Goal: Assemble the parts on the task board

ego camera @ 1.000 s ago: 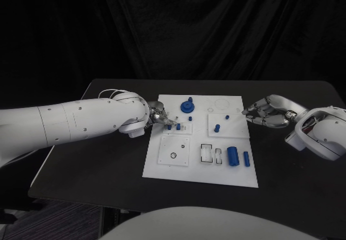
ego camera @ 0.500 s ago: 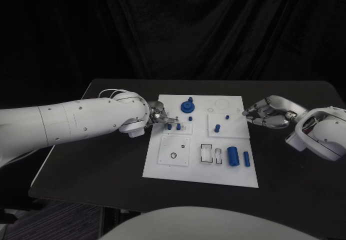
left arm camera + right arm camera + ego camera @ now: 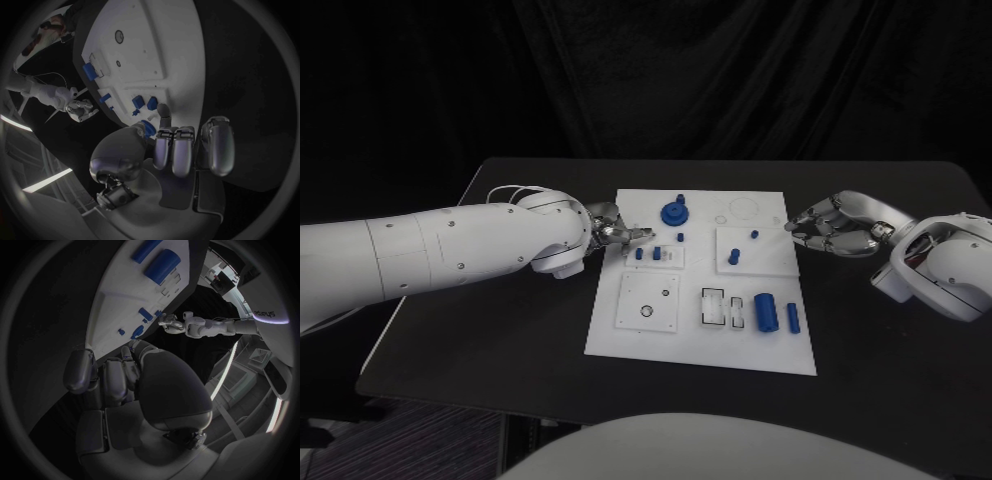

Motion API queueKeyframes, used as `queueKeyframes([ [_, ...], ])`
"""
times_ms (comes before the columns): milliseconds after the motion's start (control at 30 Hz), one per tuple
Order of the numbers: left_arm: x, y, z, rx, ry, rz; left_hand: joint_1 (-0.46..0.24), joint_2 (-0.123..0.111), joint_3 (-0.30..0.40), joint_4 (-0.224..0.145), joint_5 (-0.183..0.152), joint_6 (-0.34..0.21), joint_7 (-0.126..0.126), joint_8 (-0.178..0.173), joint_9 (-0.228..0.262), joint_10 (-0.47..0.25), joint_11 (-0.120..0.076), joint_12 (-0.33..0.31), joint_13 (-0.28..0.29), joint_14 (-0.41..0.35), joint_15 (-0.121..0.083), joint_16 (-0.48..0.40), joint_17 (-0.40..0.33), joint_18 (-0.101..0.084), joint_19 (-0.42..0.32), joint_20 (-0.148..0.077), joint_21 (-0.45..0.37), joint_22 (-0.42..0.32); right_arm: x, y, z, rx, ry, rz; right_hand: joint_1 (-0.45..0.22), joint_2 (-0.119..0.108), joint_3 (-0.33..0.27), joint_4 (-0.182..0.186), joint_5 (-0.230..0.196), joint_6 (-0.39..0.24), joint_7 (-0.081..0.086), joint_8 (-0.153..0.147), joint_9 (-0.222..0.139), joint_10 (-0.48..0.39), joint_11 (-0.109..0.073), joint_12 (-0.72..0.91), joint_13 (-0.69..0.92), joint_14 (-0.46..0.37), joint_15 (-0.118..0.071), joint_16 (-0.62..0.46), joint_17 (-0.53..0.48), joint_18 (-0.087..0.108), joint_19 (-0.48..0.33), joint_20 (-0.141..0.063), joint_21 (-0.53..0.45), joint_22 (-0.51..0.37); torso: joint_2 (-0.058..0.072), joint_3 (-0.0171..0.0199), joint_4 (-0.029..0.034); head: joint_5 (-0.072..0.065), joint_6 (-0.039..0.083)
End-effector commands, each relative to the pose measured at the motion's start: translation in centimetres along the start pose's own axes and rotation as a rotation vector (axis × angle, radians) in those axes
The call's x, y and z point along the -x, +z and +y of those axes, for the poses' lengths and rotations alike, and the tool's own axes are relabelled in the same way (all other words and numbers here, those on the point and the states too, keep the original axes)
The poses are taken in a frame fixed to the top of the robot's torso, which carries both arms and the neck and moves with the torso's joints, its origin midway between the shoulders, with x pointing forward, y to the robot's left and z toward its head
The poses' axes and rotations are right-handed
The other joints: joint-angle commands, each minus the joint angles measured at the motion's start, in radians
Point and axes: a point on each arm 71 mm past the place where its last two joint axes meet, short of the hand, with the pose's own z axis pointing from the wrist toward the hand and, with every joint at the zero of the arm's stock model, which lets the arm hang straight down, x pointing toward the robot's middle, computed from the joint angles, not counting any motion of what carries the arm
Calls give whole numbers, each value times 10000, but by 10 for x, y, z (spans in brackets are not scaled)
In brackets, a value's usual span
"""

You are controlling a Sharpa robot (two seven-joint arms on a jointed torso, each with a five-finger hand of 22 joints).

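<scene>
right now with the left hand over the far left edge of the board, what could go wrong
The left hand hovers beside two small blue pegs standing in the task board; a sideways sweep could knock them over or out. The blue gear sits just beyond its fingertips and might get bumped. The right hand hovers curled over the board's right edge, so lowering it there could shift the whole board.

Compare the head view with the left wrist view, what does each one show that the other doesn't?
Head view alone: the whole task board at once, including the large blue cylinder with a slimmer blue rod beside it, and the left hand from above at the board's left edge.
Left wrist view alone: the left hand's palm and fingers from behind.
Both: the board, the two small blue pegs by the left hand, and the right hand.
</scene>
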Motion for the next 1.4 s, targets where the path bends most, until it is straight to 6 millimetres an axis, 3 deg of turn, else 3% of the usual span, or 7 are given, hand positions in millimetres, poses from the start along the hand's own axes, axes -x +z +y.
queueKeyframes([
  [33,10,-4,-2,-655,-285,-1395,160,59,-297,-2,-18,-211,-5,518,397,1041,-77,36,2634,1040,-50,26,2635,-1,48,-59,57,1522,1,-1,1,186,-29,-306,46,-13,69,-16,68,53,1,55,5,14,-1,24,25,16,28,24,23,161,-18,0,5,319,-7,1,4,-16,2],
  [533,30,-14,-12,-3128,-778,-3900,2719,-88,-776,-347,1998,-1636,160,720,247,1041,97,36,2634,1040,144,26,2635,126,-427,98,-582,1387,3,-3,1,284,-52,-470,41,-13,73,-18,73,63,0,61,6,15,-2,25,23,17,27,26,26,160,-16,-1,7,321,-3,5,18,-84,2],
  [700,30,-14,-18,-3632,-542,-3570,4077,-370,-687,-479,1873,-2534,582,241,119,954,484,-75,2576,1040,528,26,2635,268,-1154,406,-1285,1312,3,-3,1,313,-59,-518,38,-13,75,-19,76,68,-1,64,7,29,-3,35,43,20,26,33,36,158,-11,-1,16,327,-7,10,-4,-105,2],
  [867,34,-13,-28,-4398,-159,-3019,4886,-461,-649,-504,1695,-3216,956,75,55,-683,898,-1739,1756,-93,948,-671,1629,447,-2417,745,-2329,1210,3,-3,2,348,-65,-561,35,-13,78,-20,80,75,-2,67,8,36,-4,41,52,25,25,42,51,152,0,-2,38,341,0,0,2,-114,2],
  [933,36,-14,-33,-4842,-18,-2917,5786,-547,-359,-877,1565,-3753,1215,-101,-96,-4442,1184,-5221,99,-2552,1219,-2019,-50,613,-3662,914,-3430,862,3,-3,2,360,-59,-578,35,-13,78,-20,80,75,-2,67,8,36,-4,41,52,25,25,42,51,152,0,-2,38,341,2,-1,-4,-116,2],
  [1067,38,-12,-44,-5838,291,-2753,6848,-714,271,-1284,1880,-3828,1331,36,-260,-6459,1329,-7206,-1071,-3840,1397,-2577,-831,622,-4135,1064,-3594,812,3,-2,2,384,-44,-593,32,-15,80,-22,83,81,-4,71,9,45,-5,48,63,30,24,52,66,150,6,-2,49,348,-4,-5,-17,-110,2],
  [1400,36,-3,-61,-7023,2997,-2646,7613,-1534,1544,-1720,682,-5498,1422,56,-888,-9040,1713,-9204,-2576,-1213,1460,-1372,91,58,-899,1377,7,1839,3,-1,4,440,-33,-574,27,-25,99,-44,129,92,-11,76,9,106,-14,93,138,61,15,109,152,135,44,-8,113,391,17,-1,0,-184,2],
])
